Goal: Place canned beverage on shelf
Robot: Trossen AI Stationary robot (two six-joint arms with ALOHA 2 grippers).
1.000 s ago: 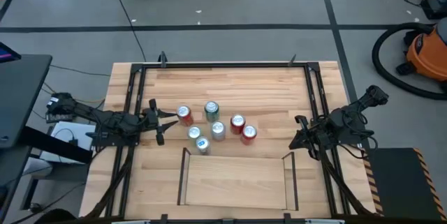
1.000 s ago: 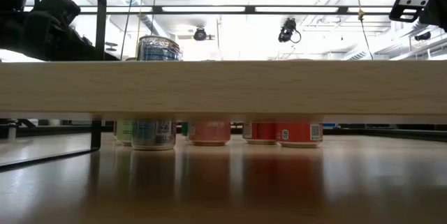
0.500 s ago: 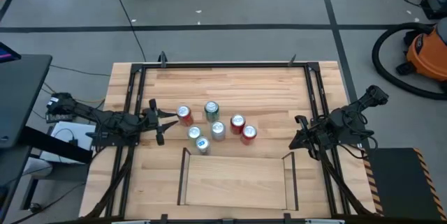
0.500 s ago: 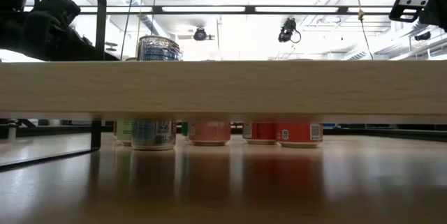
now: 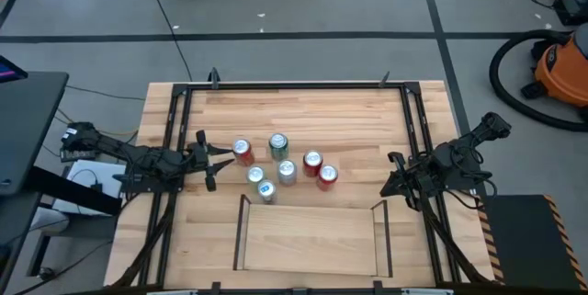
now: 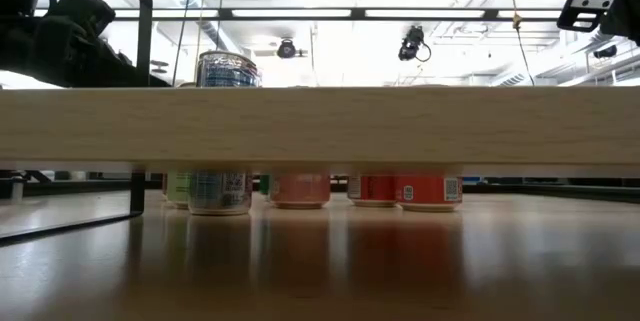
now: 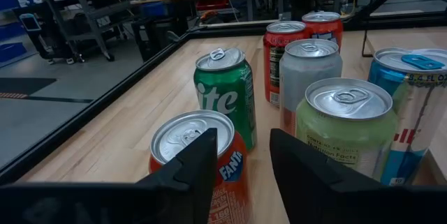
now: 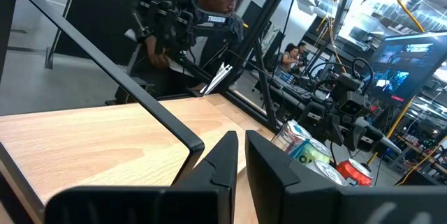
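Clearly at the very start: no can lifted yet, shelf (image 5: 310,238) bare at the table's near edge. Working left to right: left gripper (image 5: 213,162) low at the table's left, fingers part open and empty, tips just beside the orange Fanta can (image 5: 242,151). Next, six cans (image 5: 281,166) clustered upright mid-table, close to the shelf: green Sprite can (image 7: 225,95), pale green, silver, blue, two red. Then right gripper (image 5: 394,174) parked at the right rail, closed and empty. Probably calls for opening the left fingers, straddling the nearest can, then closing.
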